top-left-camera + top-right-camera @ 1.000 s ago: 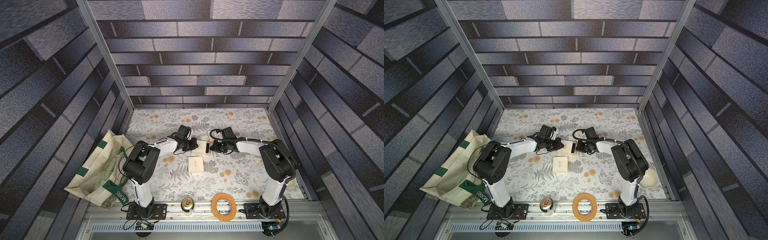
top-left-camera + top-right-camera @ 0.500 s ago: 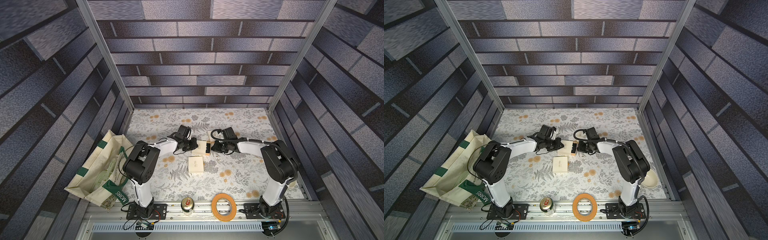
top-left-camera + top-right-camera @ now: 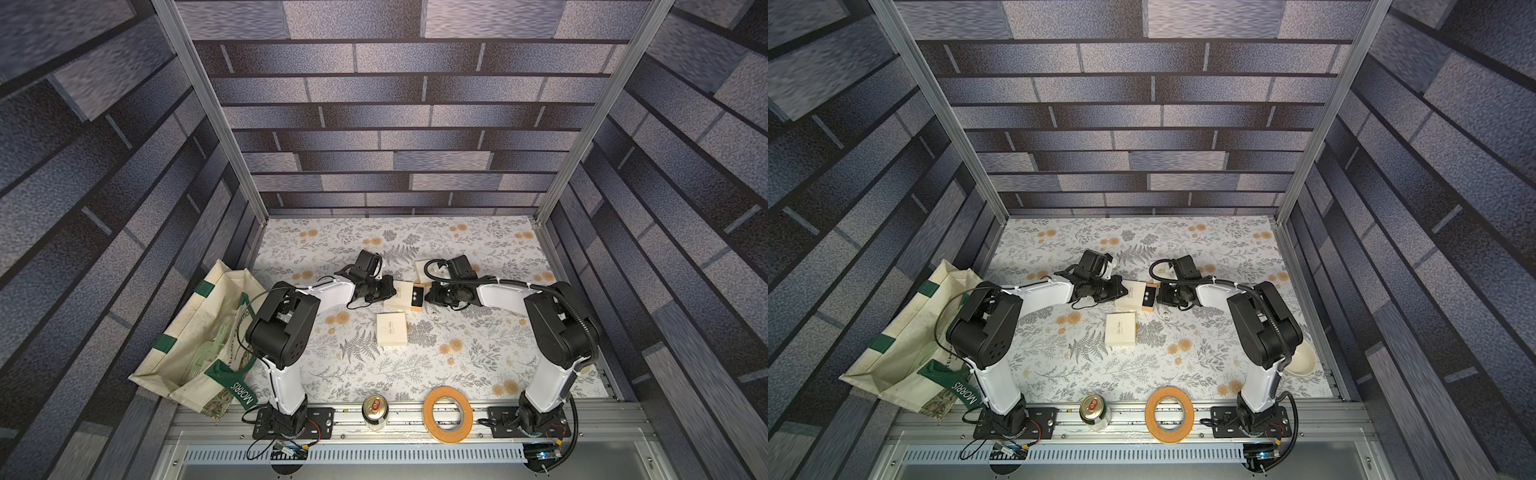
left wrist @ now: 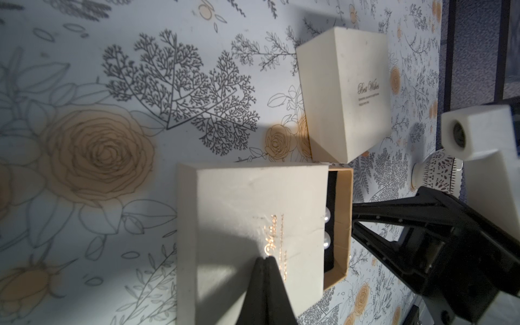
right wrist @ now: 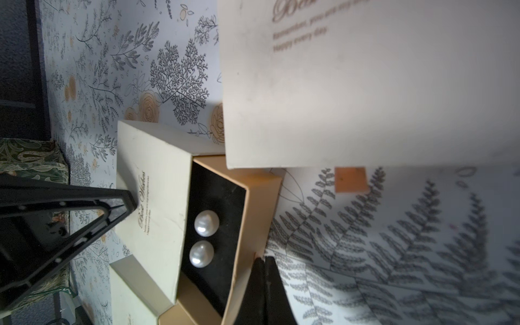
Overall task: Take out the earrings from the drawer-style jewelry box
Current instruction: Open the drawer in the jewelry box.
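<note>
The drawer-style jewelry box (image 3: 398,294) (image 3: 1128,293) lies mid-table, a cream sleeve with its tan drawer (image 5: 253,213) slid partly out toward the right arm. The earrings (image 5: 204,237) (image 4: 326,229) (image 3: 417,296) are two white pearls side by side on the drawer's black pad. My left gripper (image 4: 266,257) (image 3: 392,291) is shut, its tip resting on the sleeve's top by the gold lettering. My right gripper (image 5: 264,258) (image 3: 430,293) is shut too, its tips against the outside of the drawer's front wall. Whether it pinches anything there is hidden.
A closed cream box (image 3: 391,329) lies just in front of the open one. Another cream box (image 4: 343,92) (image 5: 365,84) sits behind it beside the right wrist. A tote bag (image 3: 199,340) is at the left, a can (image 3: 375,411) and tape roll (image 3: 447,414) at the front rail, a bowl (image 3: 1302,359) at the right.
The right gripper has drawn back to the right and the drawer has come out of the sleeve with it, baring the black pad and pearls. The left gripper has stayed on the sleeve.
</note>
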`<state>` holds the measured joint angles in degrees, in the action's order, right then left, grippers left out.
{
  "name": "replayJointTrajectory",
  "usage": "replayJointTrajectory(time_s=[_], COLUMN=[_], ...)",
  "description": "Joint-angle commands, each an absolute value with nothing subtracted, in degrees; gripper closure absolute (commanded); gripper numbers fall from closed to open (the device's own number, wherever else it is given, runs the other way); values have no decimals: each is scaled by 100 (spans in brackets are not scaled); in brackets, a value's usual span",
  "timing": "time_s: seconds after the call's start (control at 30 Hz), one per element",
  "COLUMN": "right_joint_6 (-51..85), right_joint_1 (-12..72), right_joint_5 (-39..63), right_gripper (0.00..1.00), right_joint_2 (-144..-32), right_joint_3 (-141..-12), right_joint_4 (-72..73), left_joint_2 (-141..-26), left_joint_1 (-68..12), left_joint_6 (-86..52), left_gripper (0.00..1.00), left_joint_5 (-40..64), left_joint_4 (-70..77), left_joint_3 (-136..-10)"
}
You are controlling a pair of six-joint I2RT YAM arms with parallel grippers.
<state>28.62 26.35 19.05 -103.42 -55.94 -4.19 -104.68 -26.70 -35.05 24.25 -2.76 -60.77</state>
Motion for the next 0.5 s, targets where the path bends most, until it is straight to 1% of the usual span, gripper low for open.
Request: replayJointTrajectory(time_s=[0.0,0.47], right_joint_6=[2781,2804], right_joint_1=[2496,2470], right_joint_5=[1591,1574], right_gripper=[100,100], right_joint_2=[-10204,-10232], right_joint_3=[-5449,-5441], right_joint_4=[-835,-859], left_joint_2=[-10500,-10483], left_joint_1=[-2602,-2605], left_joint_6=[-3533,-3515], left_gripper=[100,100], left_joint_5=[2100,2089], left_joint_4=[-849,-890], left_joint_3=[-5854,-5880])
